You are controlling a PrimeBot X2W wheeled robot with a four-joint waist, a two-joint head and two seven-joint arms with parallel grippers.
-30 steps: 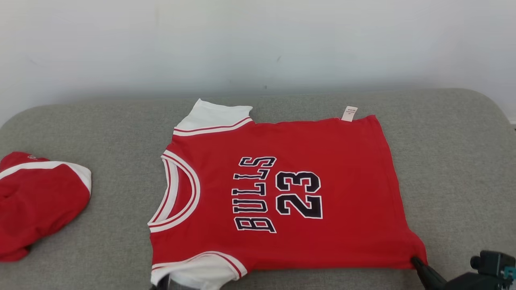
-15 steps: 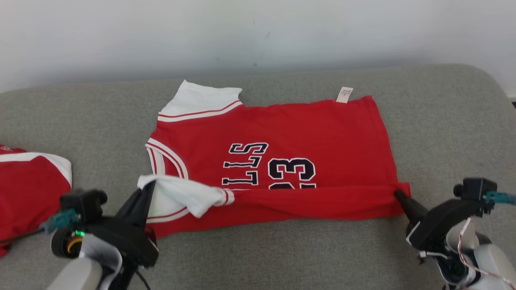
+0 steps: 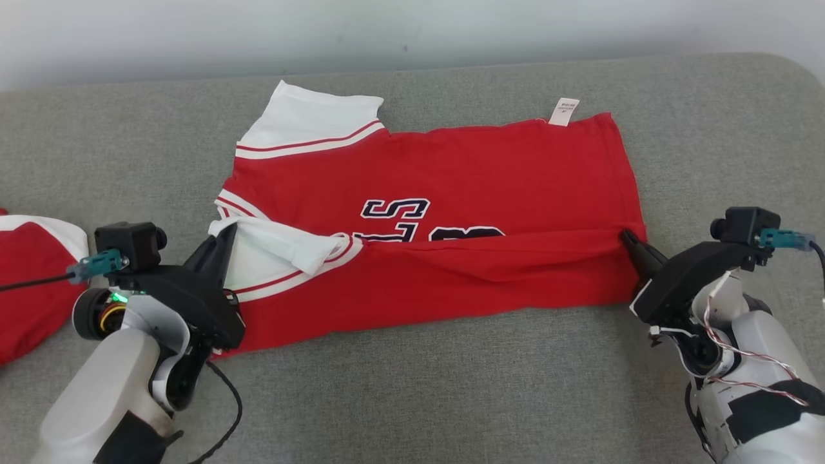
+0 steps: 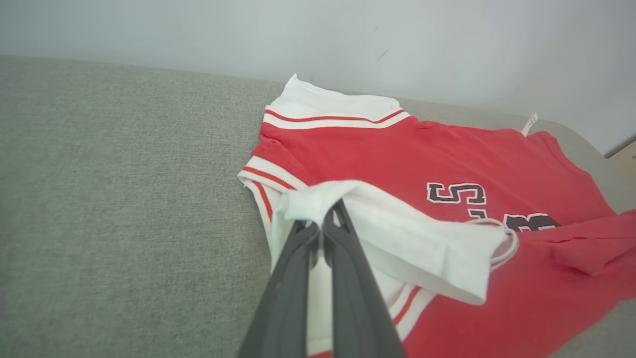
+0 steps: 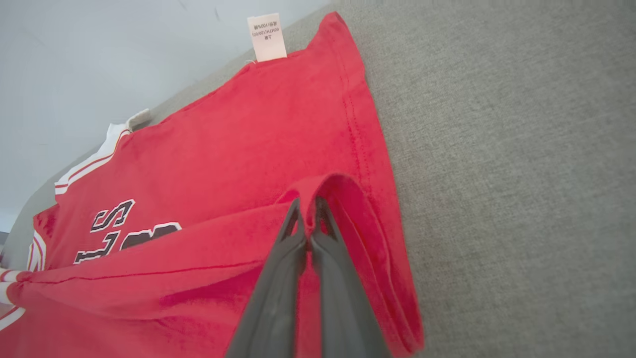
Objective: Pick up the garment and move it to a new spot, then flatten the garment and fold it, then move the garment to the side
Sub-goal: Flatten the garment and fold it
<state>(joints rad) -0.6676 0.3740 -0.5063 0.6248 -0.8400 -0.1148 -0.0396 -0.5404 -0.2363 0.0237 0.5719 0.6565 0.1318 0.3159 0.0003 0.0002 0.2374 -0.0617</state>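
Head view, left gripper (image 3: 225,229) pinching jersey (image 3: 483,161) sleeve (image 3: 283,243), right gripper (image 3: 626,236) pinching hem (image 3: 630,174).

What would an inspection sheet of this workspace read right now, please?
Surface: grey cushion, bare in front.
Job's things: red jersey lying flat, near edge raised and folded partway over the print.
Clutter: second red-and-white garment at the left edge.
Grippers: left gripper shut on the white sleeve; right gripper shut on the hem corner.
Cables: black cable looping by the left forearm; thin wires on the right wrist.
Surroundings: pale wall behind.
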